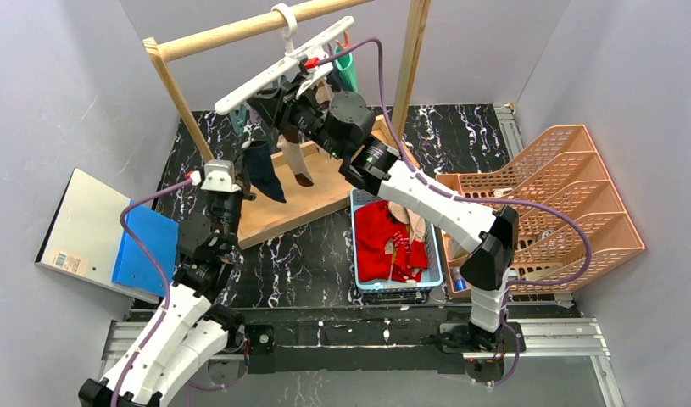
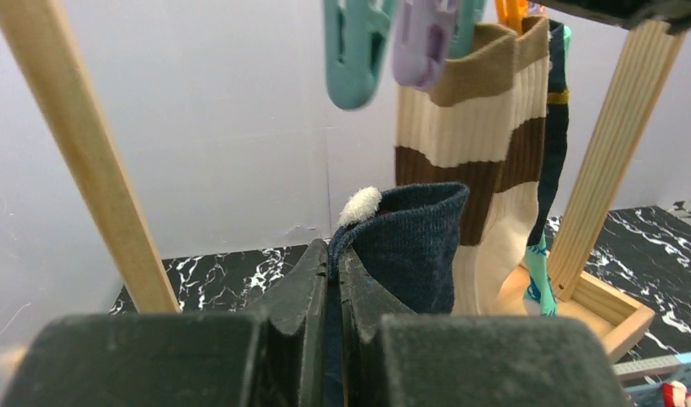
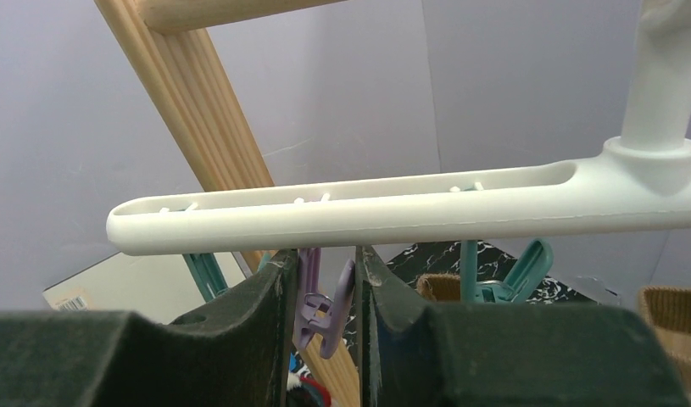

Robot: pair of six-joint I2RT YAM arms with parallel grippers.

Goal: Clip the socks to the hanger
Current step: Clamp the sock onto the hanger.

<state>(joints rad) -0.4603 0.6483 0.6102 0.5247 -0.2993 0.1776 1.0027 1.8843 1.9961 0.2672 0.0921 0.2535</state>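
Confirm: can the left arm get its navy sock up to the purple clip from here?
Probably yes. Left end effector holds the navy sock by its cuff just below the purple clip, nothing between them. Right end effector is closed on that clip, seemingly clear of the path.

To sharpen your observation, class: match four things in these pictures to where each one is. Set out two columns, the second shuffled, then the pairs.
Column 1
1. dark navy sock
2. purple clip
3. red socks
4. brown-and-beige banded sock

Column 2
A. in the blue basket
B. hanging from the hanger
C. pinched in the left gripper
D. between the fingers of the right gripper

Pairs: 1-C, 2-D, 3-A, 4-B
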